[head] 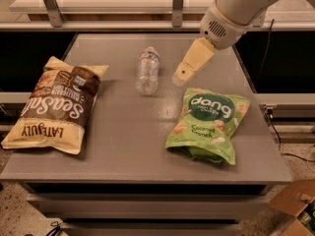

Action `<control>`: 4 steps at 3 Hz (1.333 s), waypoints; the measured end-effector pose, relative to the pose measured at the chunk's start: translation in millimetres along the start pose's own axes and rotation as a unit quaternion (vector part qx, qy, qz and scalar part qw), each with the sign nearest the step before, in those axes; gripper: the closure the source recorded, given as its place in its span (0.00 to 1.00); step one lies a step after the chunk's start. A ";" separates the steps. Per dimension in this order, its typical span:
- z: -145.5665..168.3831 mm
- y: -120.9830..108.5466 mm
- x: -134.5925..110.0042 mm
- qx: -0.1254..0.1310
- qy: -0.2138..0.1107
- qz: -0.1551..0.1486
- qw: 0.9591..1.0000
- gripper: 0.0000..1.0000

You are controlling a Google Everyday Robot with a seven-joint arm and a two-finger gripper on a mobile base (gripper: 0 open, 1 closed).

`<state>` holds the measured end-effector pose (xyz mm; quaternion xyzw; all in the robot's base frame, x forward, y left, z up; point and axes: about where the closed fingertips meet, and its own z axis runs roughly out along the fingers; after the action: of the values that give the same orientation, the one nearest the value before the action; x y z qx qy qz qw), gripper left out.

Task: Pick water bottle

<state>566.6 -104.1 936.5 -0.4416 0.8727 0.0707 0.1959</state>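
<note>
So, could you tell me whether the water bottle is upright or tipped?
Tipped: the water bottle lies on its side on the table, cap toward the far edge. The gripper hovers beside it, not touching.

Grey table (133, 146): brown bag (54, 104), water bottle (147, 71), green bag (209, 123); gripper (181, 76) above, beside bottle.

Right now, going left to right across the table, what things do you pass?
Brown-and-cream crinkly chip bag → small clear plastic water bottle → green snack bag. The robot's pale yellow hand hangs just right of the bottle.
</note>
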 end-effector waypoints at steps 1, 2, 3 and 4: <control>18.6 -11.2 -23.8 -0.002 0.005 0.032 0.999 0.00; 39.1 -21.1 -47.0 0.006 0.014 0.065 0.998 0.00; 59.7 -30.3 -68.4 0.024 0.024 0.104 0.994 0.00; 81.6 -32.1 -86.3 0.028 0.029 0.145 0.989 0.00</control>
<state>661.0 -35.0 898.5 -0.3066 0.9345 0.0611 0.1700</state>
